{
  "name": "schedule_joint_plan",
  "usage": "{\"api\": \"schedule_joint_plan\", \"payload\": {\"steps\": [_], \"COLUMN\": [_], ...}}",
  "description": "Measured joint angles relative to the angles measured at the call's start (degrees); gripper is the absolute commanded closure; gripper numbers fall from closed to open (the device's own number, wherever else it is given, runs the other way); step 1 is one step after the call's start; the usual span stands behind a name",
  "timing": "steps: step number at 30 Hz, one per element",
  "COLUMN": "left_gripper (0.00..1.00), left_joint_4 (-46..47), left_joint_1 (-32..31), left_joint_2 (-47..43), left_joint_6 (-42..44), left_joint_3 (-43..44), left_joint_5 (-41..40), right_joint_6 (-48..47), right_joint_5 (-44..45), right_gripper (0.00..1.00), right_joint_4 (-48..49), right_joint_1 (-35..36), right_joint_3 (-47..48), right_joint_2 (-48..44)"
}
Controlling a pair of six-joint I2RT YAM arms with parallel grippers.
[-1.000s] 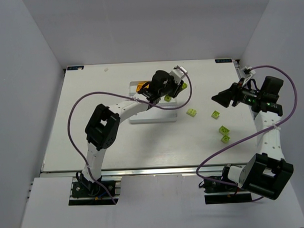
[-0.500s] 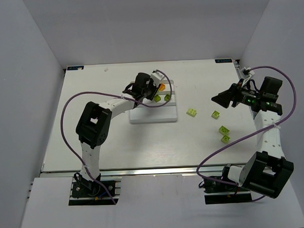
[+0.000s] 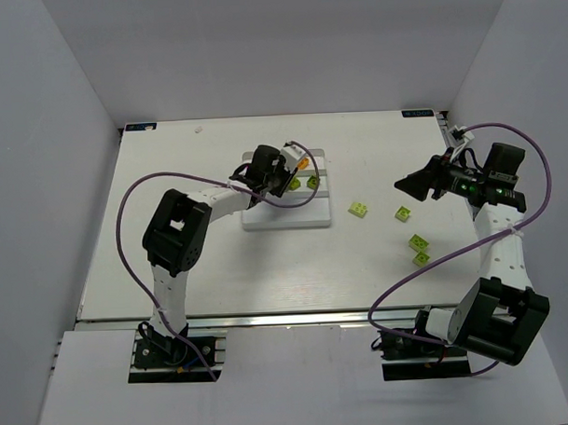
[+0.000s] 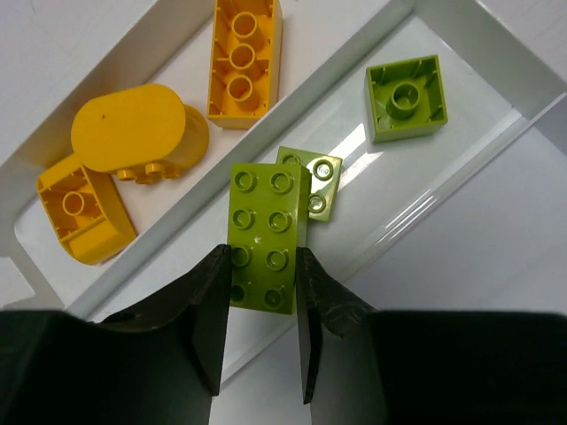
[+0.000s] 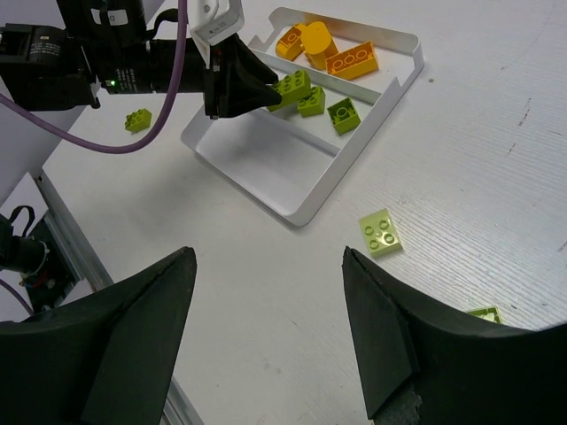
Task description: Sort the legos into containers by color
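Note:
My left gripper [image 4: 261, 266] is shut on a long lime green brick [image 4: 268, 235] and holds it over the middle compartment of the white tray [image 4: 474, 44]. In that compartment lie a small green brick [image 4: 319, 181] and a square green brick [image 4: 406, 97]. Three orange pieces [image 4: 244, 53] lie in the neighbouring compartment. In the top view the left gripper [image 3: 285, 180] is over the tray [image 3: 284, 222]. My right gripper [image 3: 402, 185] is open and empty, raised above the table right of the tray; its wrist view shows the gripper [image 5: 266, 328] and the tray [image 5: 306, 208].
Several loose green bricks lie on the table right of the tray: one [image 3: 359, 209] nearest it, one [image 3: 403, 213] further right, two [image 3: 419, 250] close together nearer the front. Another green brick [image 5: 137, 119] lies left of the tray in the right wrist view.
My left gripper has swung left from the tray's right edge to over the tray, carrying the long green brick. The right arm has barely moved.

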Motion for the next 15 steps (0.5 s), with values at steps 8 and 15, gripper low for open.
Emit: {"api": "schedule_joint_plan", "payload": {"steps": [8,15], "left_gripper": [0.15,0.22], "left_joint_4": [0.0,-1.7], "left_joint_1": [0.1,0.1], "left_joint_2": [-0.1,-5.7], "left_joint_6": [-0.2,-2.4], "left_joint_3": [-0.5,-1.0], "left_joint_5": [-1.8,-3.7], "right_joint_6": [-0.2,-2.9], "right_joint_5": [0.2,0.8], "right_gripper": [0.27,0.27], "right_joint_4": [-0.2,-1.7], "right_joint_1": [0.2,0.7], "right_joint_3": [0.0,0.0], "right_joint_2": [0.0,0.0]}}
